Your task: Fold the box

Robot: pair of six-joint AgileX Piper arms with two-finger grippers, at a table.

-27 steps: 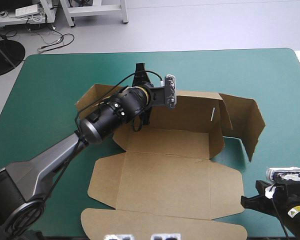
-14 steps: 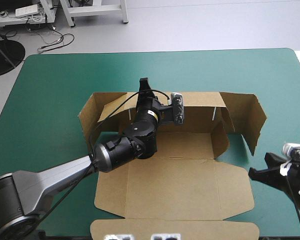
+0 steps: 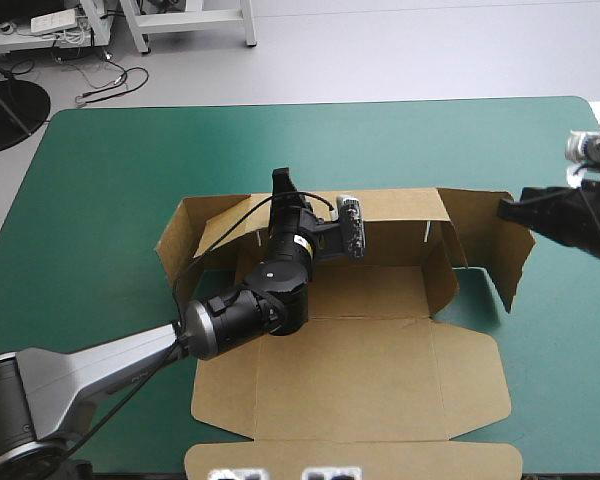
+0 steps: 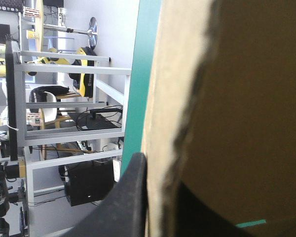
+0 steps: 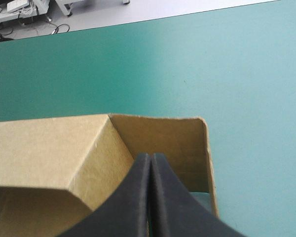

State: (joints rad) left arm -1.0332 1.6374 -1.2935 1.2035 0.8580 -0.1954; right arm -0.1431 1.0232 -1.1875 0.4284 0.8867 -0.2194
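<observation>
Teal-green tabletop (image 3: 110, 170) fills the middle, its far corners rounded. Beyond the far edge there's pale grey floor (image 3: 400, 50), evenly lit. 2 white frame legs (image 3: 250, 28) stand past the far-left corner, black cables (image 3: 110, 80) trailing nearby, a dark round base (image 3: 5, 115) further left. The left wrist view catches white shelving (image 4: 74, 70).

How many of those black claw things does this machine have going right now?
2. The left gripper is clamped on the far wall of the box; the right gripper, fingers shut, is by the raised flap at the box's right end.
</observation>
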